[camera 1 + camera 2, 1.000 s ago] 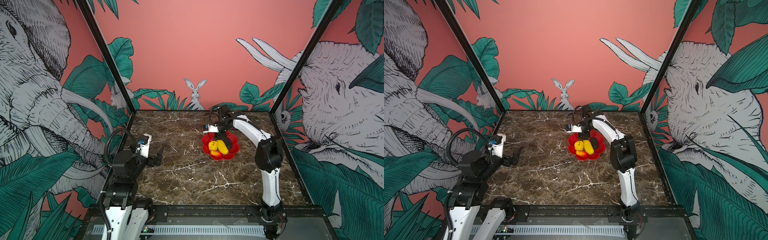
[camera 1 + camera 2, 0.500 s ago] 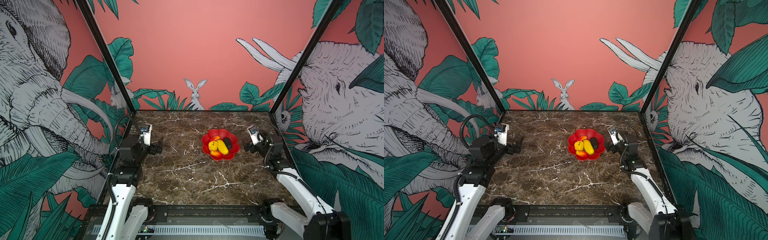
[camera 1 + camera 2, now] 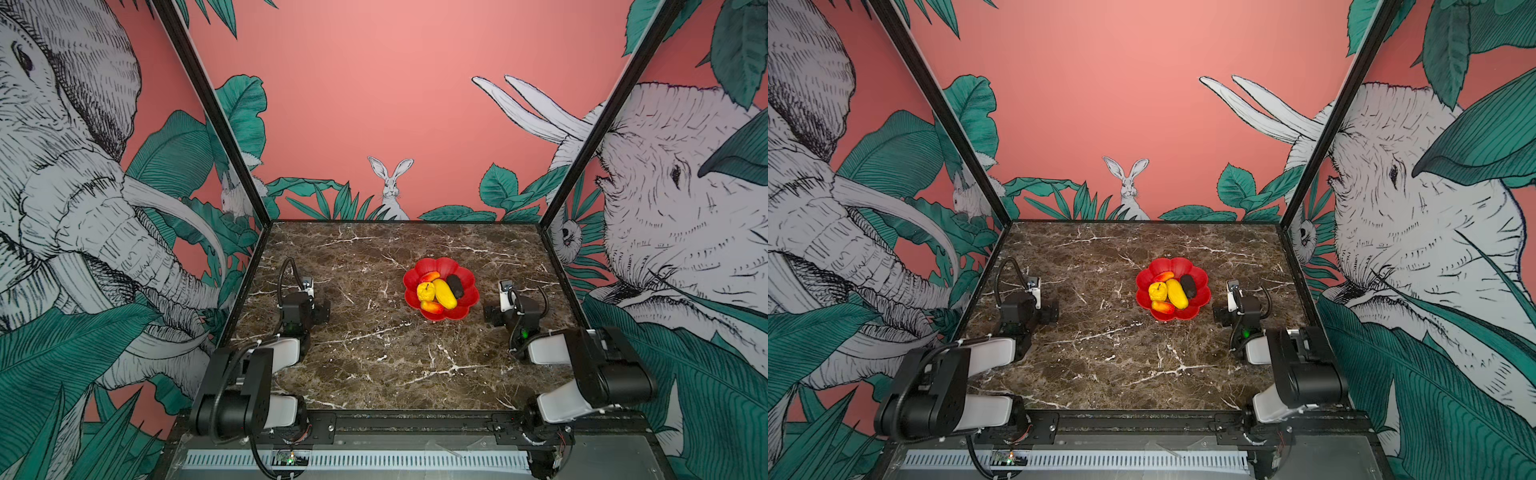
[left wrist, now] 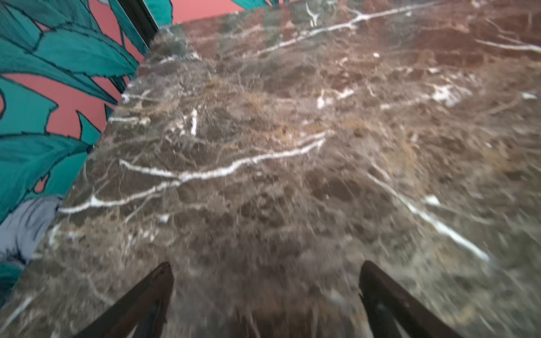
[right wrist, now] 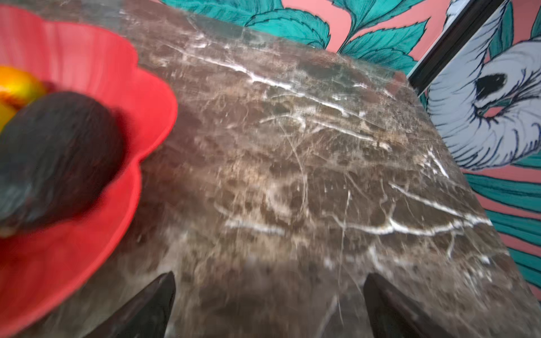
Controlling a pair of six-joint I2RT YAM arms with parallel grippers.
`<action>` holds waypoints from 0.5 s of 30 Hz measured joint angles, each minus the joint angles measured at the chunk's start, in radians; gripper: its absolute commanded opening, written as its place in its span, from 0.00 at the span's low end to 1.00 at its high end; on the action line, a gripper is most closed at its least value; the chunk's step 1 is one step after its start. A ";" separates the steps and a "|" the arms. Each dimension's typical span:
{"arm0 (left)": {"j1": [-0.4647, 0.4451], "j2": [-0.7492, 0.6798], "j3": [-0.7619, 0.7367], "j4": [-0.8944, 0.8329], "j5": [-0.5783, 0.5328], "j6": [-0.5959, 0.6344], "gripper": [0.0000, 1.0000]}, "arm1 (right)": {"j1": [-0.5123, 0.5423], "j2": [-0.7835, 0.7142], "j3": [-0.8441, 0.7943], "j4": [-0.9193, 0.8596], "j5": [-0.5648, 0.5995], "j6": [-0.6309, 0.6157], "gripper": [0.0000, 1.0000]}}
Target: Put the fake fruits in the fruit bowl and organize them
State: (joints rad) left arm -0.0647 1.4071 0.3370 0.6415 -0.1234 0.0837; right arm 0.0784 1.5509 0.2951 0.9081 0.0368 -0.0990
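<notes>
Bare marble table (image 3: 374, 365) lies all around the fruit bowl (image 3: 440, 265).

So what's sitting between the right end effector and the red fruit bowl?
Nothing: only bare marble tabletop lies between the right end effector and the bowl. The right wrist view shows it clearly, and both top views agree.

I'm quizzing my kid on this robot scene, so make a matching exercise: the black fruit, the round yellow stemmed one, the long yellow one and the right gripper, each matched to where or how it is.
Column A
1. black oval fruit
2. round yellow stemmed fruit
3. yellow oblong fruit
4. right gripper

Column B
a. middle of the bowl
b. in the bowl, on the side nearest the right arm
c. in the bowl, on the side nearest the left arm
d. open, empty, beside the bowl

Pairs: 1-b, 2-c, 3-a, 4-d
</notes>
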 measured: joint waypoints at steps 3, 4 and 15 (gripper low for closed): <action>0.000 0.108 0.040 0.117 0.021 0.016 1.00 | 0.000 -0.001 0.013 0.023 0.024 0.012 0.99; 0.001 0.142 0.054 0.144 0.028 0.019 1.00 | 0.000 -0.001 0.023 0.024 0.039 0.018 1.00; 0.003 0.164 0.066 0.206 0.039 0.024 1.00 | 0.000 -0.001 0.061 0.021 0.138 0.062 0.99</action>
State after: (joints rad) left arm -0.0616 1.5715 0.4034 0.8474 -0.0849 0.1081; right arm 0.0784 1.5497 0.3565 0.9291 0.1749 -0.0368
